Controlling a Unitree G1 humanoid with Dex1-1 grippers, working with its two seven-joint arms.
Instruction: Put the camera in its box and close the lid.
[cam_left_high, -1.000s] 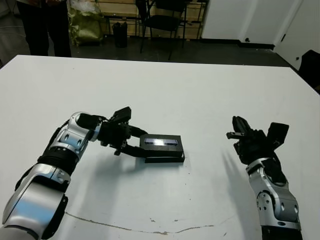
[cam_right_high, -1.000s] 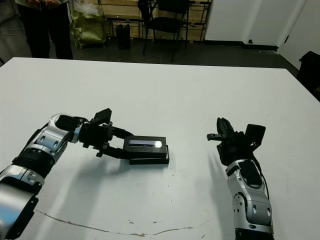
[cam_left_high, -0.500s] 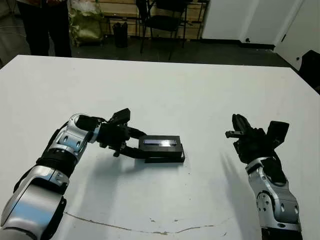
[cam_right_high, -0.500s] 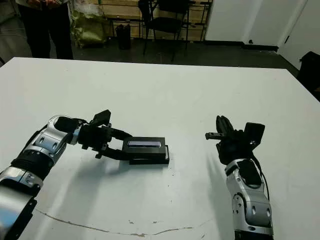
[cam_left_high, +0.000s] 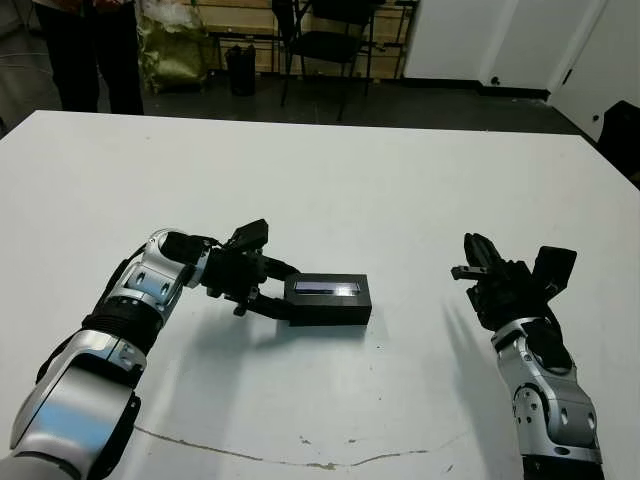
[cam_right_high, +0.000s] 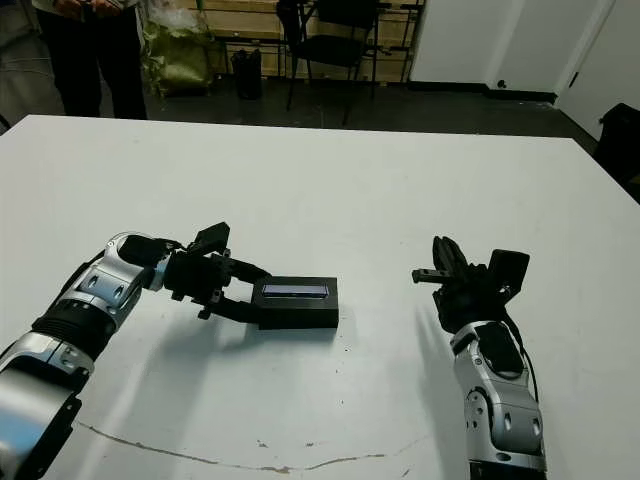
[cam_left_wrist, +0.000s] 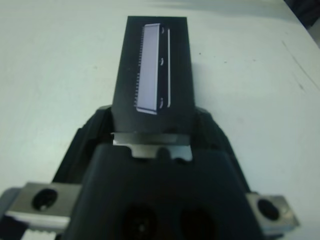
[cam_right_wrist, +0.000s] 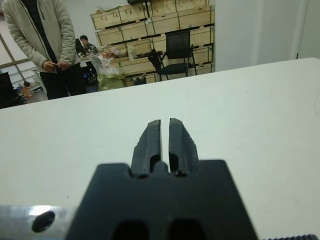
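My left fingers (cam_left_high: 272, 290) clamped on the lid (cam_left_high: 328, 293) atop the box (cam_left_high: 330, 316), white desk (cam_left_high: 330, 180), my right fingers (cam_right_wrist: 164, 140) pressed closed, empty.

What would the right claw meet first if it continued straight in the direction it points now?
Probably nothing soon: the right claw, shut, points over bare table toward the far edge; the way looks free.

You are looking across a wide white desk (cam_left_high: 400, 180) with a thin dark crack line (cam_left_high: 250, 455) running along its near edge. Beyond its far edge a black metal chair (cam_left_high: 325, 40) is standing on the dark floor before stacked pale wooden crates (cam_right_wrist: 165, 25). A yellow-green plastic sack (cam_left_high: 172, 45) is sitting beside a person in a beige jacket (cam_right_wrist: 42, 35), who is standing with hands together.
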